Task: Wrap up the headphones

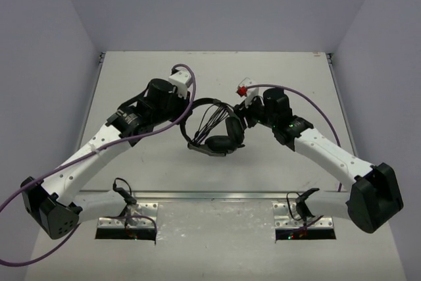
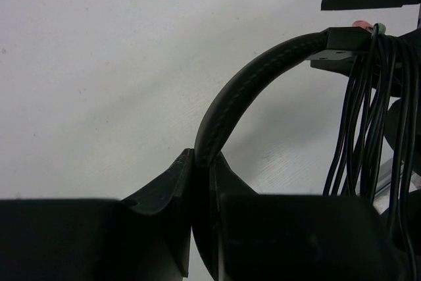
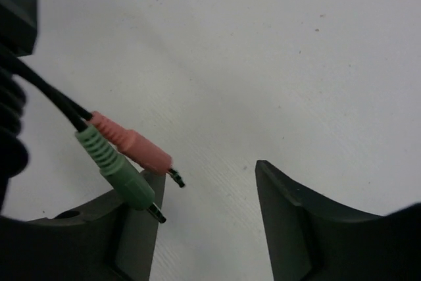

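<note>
The left gripper (image 2: 198, 162) is clamped shut on the headband (image 2: 253, 80) of the headphones (image 1: 222, 141). The left wrist view shows this plainly: the band rises from between the two fingers (image 2: 164, 192) and arcs up to the right. From above, those fingertips merge with the black band, so the grip cannot be read there.

The overhead view gives the place instead. The headphones are about the middle of the worktop (image 1: 131, 70), midway between its left and right edges. The earcups (image 1: 231, 129) are turned toward the near edge. They show whole only from above; at the left wrist they are cut off at the right of the frame. They hang clear of the worktop.

The cable (image 2: 368, 123) hangs in several loops over the far end of the band, with a trace of pink and green at the top. From overhead the loops are only thin lines fanned inside the headband's arc.

The right gripper (image 3: 209, 170) stands wide open with bare worktop in the gap and nothing held. A pink plug (image 3: 135, 144) and a green plug (image 3: 118, 170) lie side by side in front of its left-hand finger. Contact with the finger cannot be judged. Their leads run up-left into a dark blurred mass at the frame edge. From above, this gripper's fingers are hidden beside the earcups.
</note>
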Available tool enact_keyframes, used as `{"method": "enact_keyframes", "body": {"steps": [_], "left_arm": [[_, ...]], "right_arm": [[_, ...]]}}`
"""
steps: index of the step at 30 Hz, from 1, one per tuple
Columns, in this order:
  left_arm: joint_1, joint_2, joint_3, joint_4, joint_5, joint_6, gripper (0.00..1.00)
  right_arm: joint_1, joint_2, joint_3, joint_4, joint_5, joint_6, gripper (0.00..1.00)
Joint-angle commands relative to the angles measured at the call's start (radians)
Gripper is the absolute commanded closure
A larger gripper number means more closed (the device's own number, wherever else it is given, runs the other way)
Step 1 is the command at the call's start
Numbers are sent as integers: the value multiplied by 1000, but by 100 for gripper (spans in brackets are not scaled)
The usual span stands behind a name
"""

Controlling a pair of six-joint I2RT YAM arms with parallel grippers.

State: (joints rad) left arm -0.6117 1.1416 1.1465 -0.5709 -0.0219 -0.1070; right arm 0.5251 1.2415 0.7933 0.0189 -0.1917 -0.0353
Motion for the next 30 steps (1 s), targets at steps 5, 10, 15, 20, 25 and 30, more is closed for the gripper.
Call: {"method": "enact_keyframes", "body": {"steps": [5,10,15,20,25,30], "left_arm": [[21,7,47,77,11,13,100],[32,20,42,86,17,4,100],[50,41,36,112,17,30,100],[101,96,49,141,159,139,99],[127,168,85,174,224,122,97],[127,253,62,243,104,-8,100]], "right_arm": [[-114,32,78,-131,53,150,23],[-171,67,149,-256,113,258,1],[-255,30,204,-405,221,417,1],[-266,-123,231,-554,256,534,1],[-266,-315,138,-559,121,529,1],[-266,-430,135,-616,28,528,1]]}}
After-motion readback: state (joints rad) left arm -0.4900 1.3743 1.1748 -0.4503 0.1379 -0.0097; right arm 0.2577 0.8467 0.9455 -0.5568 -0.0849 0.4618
